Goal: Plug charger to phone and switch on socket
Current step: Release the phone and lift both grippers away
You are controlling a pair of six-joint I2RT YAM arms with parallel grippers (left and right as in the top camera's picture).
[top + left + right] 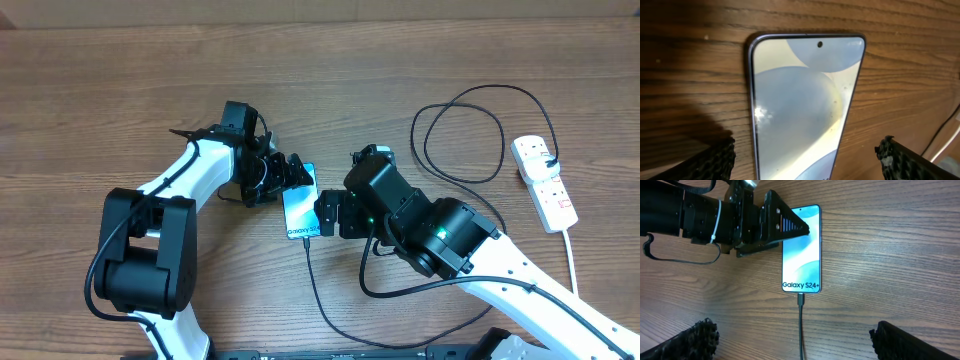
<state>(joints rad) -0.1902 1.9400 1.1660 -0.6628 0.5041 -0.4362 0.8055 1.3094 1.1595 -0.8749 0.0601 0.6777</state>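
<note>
The phone [299, 212] lies flat on the wooden table, screen up, showing "Galaxy S24+" [801, 250]. The charger plug tip [800, 299] sits in the phone's bottom port, and its thin black cable [801, 330] runs toward me along the table, clear of my right gripper [795, 340], which is open and holds nothing. My left gripper [805, 160] is open, with one finger on either side of the phone's top half [800, 100] and not touching it. The cable [460, 130] loops at the back right to the white socket [545, 180].
The left arm's black wrist [715, 215] reaches in over the phone's top left corner. The socket's white cord [573, 250] runs toward the front right edge. The right arm's body [430, 230] lies between the phone and the socket.
</note>
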